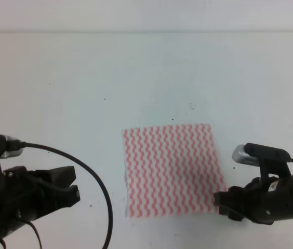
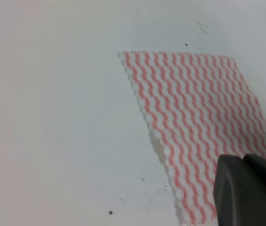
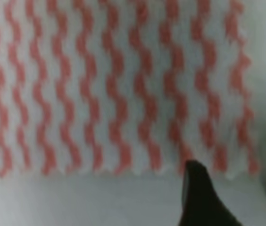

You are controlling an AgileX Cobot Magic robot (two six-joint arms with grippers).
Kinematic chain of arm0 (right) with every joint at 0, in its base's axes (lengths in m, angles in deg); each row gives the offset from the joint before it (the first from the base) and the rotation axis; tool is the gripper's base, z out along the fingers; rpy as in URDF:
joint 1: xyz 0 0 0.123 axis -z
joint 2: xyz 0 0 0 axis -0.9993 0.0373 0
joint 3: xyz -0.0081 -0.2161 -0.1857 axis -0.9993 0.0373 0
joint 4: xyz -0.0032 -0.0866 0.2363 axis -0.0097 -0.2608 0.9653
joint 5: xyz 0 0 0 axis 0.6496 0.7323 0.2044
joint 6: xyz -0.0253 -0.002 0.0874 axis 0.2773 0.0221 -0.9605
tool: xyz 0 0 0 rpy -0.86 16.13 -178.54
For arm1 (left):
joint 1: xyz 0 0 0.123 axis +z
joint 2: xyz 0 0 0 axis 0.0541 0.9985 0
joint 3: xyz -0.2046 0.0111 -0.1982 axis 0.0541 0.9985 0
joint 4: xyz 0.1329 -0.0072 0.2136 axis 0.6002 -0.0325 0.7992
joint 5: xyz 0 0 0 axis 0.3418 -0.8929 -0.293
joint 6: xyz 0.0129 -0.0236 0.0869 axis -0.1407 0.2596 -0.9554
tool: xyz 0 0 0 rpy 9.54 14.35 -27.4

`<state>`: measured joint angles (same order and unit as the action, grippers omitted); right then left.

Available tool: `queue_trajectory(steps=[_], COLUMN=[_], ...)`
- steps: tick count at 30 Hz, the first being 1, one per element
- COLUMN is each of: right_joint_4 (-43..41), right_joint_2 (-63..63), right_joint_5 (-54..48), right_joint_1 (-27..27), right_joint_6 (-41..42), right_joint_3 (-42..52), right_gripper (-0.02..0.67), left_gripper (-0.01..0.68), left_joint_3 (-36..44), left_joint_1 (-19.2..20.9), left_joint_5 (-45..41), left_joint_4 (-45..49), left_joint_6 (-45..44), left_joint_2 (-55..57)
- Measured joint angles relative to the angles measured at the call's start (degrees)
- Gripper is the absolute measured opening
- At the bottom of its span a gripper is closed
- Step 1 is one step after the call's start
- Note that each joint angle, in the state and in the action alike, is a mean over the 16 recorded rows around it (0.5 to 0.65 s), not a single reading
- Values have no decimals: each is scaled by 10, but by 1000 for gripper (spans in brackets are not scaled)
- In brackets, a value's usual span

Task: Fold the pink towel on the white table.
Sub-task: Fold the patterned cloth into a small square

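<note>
Towel (image 1: 171, 169) flat on table (image 1: 74, 78), stripes and slightly longer axis near-to-far. Right gripper (image 3: 234, 188) gaping at near right corner. Left gripper (image 1: 66, 189) well left, gape unclear.

We see the towel (image 1: 172, 168) in pink-red and white wavy zigzag stripes, the table (image 1: 84, 78) plain white with a few tiny dark specks, both grippers, left (image 1: 68, 189) and right (image 1: 223, 203), black, a yellow label on the left arm, black cables.
</note>
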<state>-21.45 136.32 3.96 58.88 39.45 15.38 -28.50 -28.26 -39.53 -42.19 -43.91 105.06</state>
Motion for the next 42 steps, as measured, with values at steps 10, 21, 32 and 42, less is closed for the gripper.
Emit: queue_trajectory(steps=[10, 21, 32, 42], right_joint_4=[21, 41, 45, 46], right_joint_2=[30, 38, 45, 52], right_joint_5=[15, 13, 7, 7], right_joint_1=[0, 1, 1, 1], right_joint_6=[1, 4, 5, 5], right_joint_3=[-4, -6, -8, -8], right_gripper=[301, 266, 175, 50], left_gripper=[-2, -2, -2, -2], left_joint_3=[0, 0, 0, 0], left_joint_1=[0, 0, 0, 0], left_joint_5=[1, 8, 12, 17], left_joint_4=[0, 0, 0, 0], left_joint_6=[0, -8, -12, -24], left_joint_2=[1, 1, 1, 1])
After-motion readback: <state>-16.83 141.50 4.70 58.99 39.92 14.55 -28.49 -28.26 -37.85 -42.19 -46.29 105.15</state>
